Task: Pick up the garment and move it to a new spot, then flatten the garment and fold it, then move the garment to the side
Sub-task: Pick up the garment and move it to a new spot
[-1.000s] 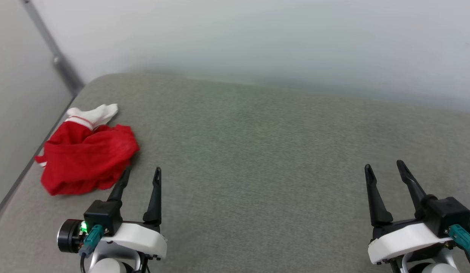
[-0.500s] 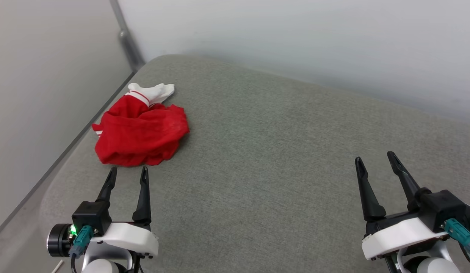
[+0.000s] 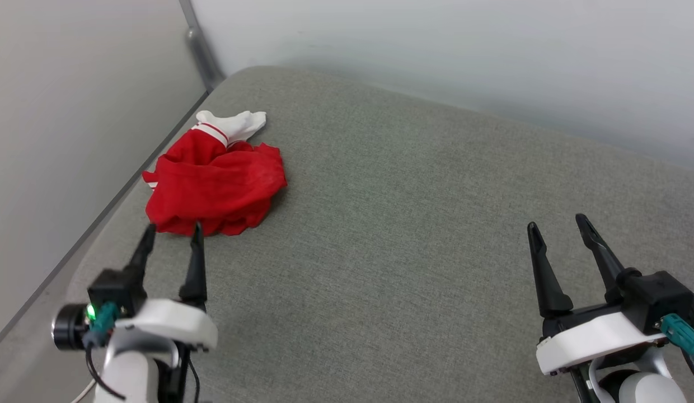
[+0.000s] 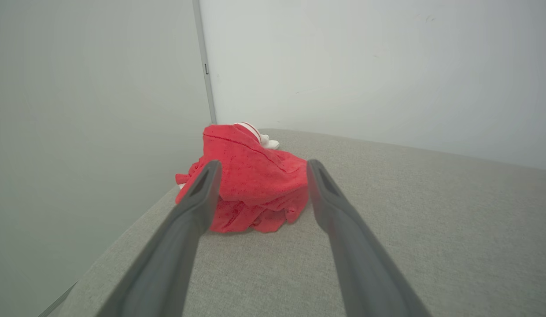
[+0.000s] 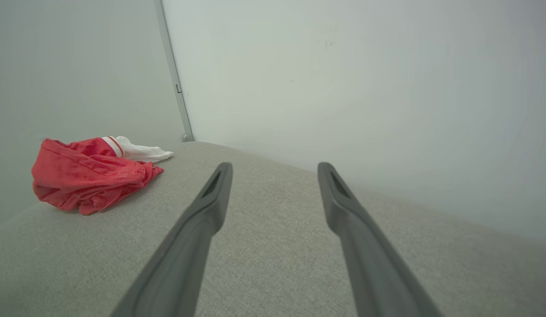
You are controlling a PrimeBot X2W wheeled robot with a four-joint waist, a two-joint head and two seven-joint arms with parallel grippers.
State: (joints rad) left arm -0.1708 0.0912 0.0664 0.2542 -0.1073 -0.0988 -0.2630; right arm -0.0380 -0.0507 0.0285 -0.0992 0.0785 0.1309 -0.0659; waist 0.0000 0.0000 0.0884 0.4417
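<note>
Pale walls, grey padded surface [image 3: 414, 235]; the garment [image 3: 215, 187] lies crumpled at its far left, beside the wall-side edge. Left pincer [image 3: 174, 226] is spread wide and empty, tips close to the near hem, and right pincer [image 3: 555, 221] is likewise wide and empty, well apart at right. Judged light, limp and unlikely to slip: pinch a raised fold on the heap's near side.

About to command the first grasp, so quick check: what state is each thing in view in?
Red soft-fabric jersey T-shirt with a white sleeve: crumpled heap, unfolded, lying on the grey fabric surface.
Left end effector with two long dark fingers: open, empty, tips at the T-shirt's near edge.
Right end effector with two long dark fingers: open, empty, far from the T-shirt.
</note>
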